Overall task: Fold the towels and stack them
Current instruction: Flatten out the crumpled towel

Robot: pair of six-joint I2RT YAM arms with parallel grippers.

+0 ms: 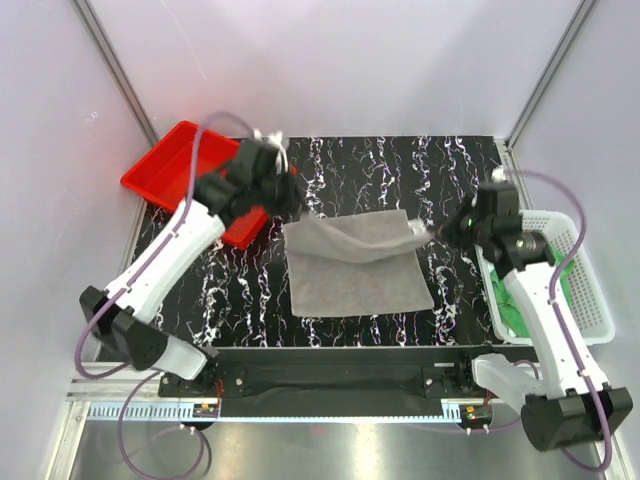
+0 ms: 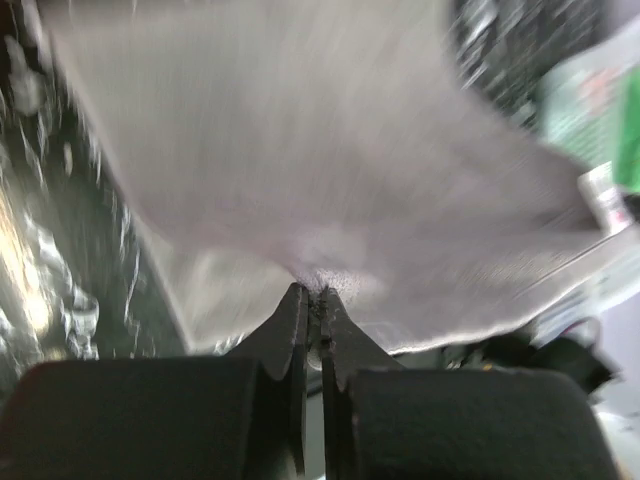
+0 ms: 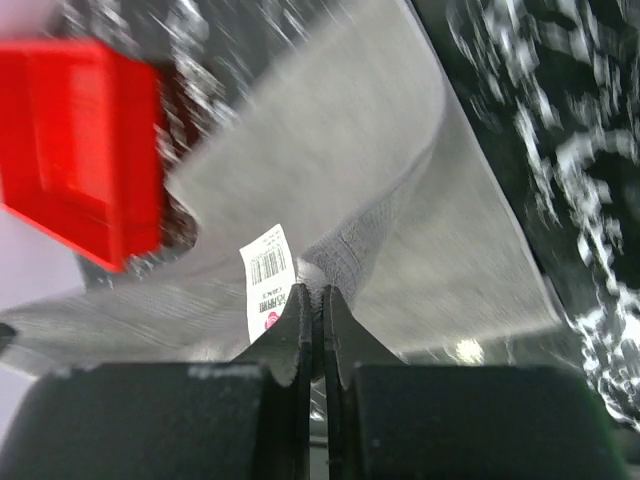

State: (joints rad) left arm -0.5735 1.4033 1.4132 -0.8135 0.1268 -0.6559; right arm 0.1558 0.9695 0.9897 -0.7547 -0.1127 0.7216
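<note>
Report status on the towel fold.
Left gripper and right gripper shut on grey towel corners. Far edge lifted, near part flat on table. Nothing lying on it.

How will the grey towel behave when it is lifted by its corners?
Probably floppy: the grey towel sags between the left claw and the right claw. Likely light, since two thin pinches hold its edge up.

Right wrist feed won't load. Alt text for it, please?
The right pincer is shut on a raised fold of the grey towel, a white barcode label just left of its tips. Red tray at upper left, black marbled table at right.
</note>
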